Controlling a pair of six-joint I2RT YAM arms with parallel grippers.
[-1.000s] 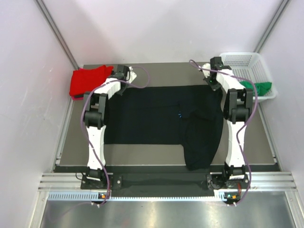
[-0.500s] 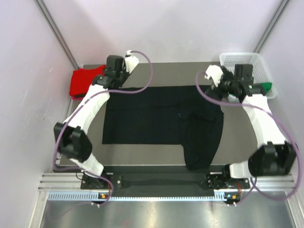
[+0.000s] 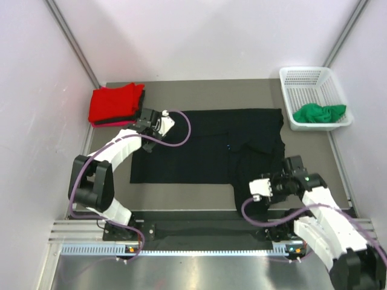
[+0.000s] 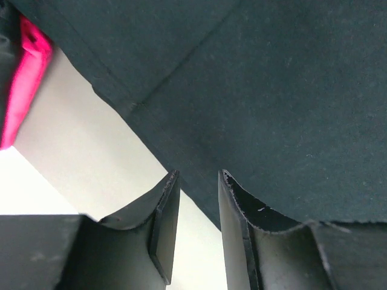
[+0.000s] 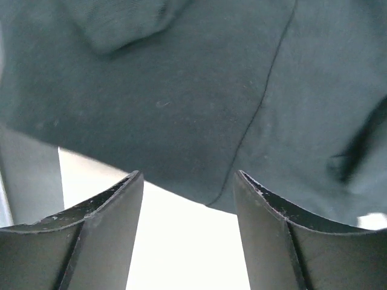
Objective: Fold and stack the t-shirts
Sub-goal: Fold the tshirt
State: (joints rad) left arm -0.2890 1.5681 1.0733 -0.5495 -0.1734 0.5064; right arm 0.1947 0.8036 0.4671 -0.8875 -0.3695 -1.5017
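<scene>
Curved matte fingers over soft black t-shirt

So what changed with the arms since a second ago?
Both grippers were shut at the black shirt's far corners and have opened, holding nothing. The left gripper now sits by the far left corner; the right gripper pulled back to the shirt's near right part. The black shirt, red shirt, green shirt and basket stayed put.

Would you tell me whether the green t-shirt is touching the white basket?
Touching. The top view shows the green t-shirt lying bunched inside the white basket, resting on its bottom.
</scene>
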